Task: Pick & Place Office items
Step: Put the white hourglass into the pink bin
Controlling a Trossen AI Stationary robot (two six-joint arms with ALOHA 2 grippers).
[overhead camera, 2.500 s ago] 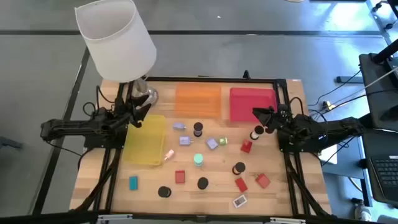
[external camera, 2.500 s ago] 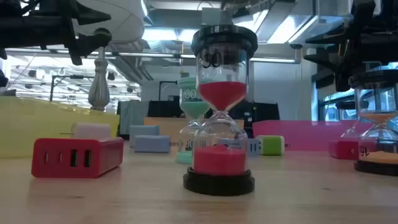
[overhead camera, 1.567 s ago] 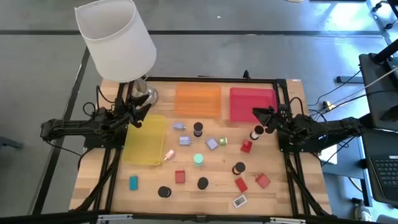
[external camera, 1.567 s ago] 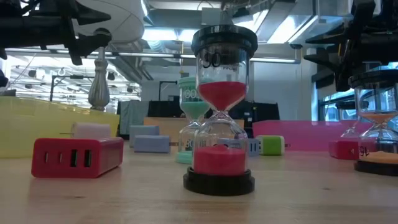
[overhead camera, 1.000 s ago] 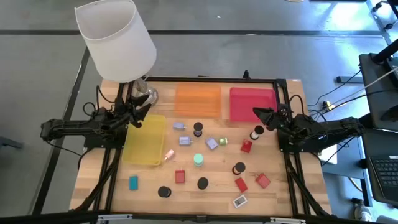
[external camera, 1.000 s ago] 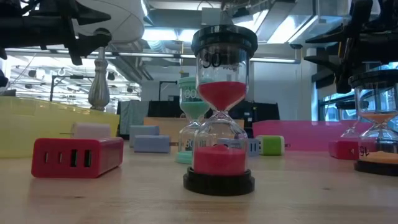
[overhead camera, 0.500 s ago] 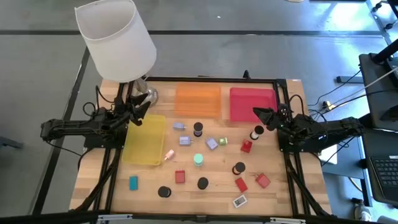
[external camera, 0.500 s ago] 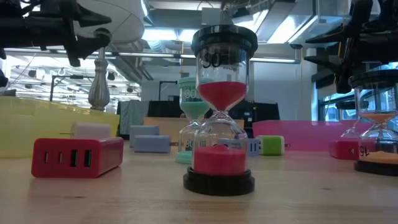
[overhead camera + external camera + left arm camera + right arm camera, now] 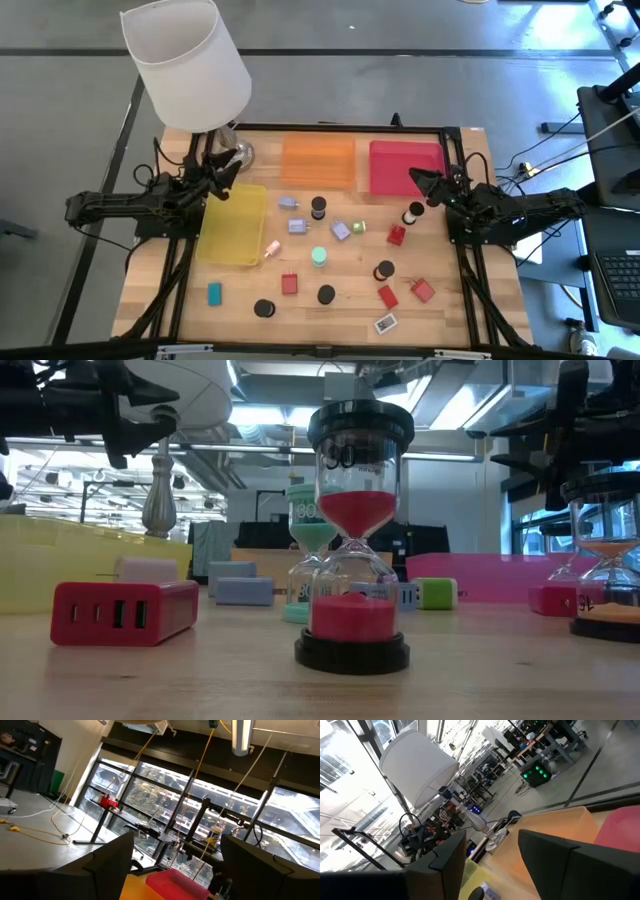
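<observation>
Near desk (image 9: 340,300) edge: white tag (image 9: 385,323), black discs (image 9: 263,309), red blocks (image 9: 421,290), teal block (image 9: 214,293). Mid-desk: mint hourglass (image 9: 318,256), pink bit (image 9: 271,248), lavender blocks (image 9: 341,231). Farther: yellow tray (image 9: 233,224), orange tray (image 9: 318,163), red tray (image 9: 405,165), lamp (image 9: 186,62). Left gripper (image 9: 226,170) hovers over the yellow tray's far corner, jaws wide, empty. Right gripper (image 9: 422,183) hovers at the red tray's near edge, jaws narrow, empty.

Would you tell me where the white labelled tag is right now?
In the high view, the white labelled tag lies at the table's near edge, right of centre, just below a red block.
</observation>
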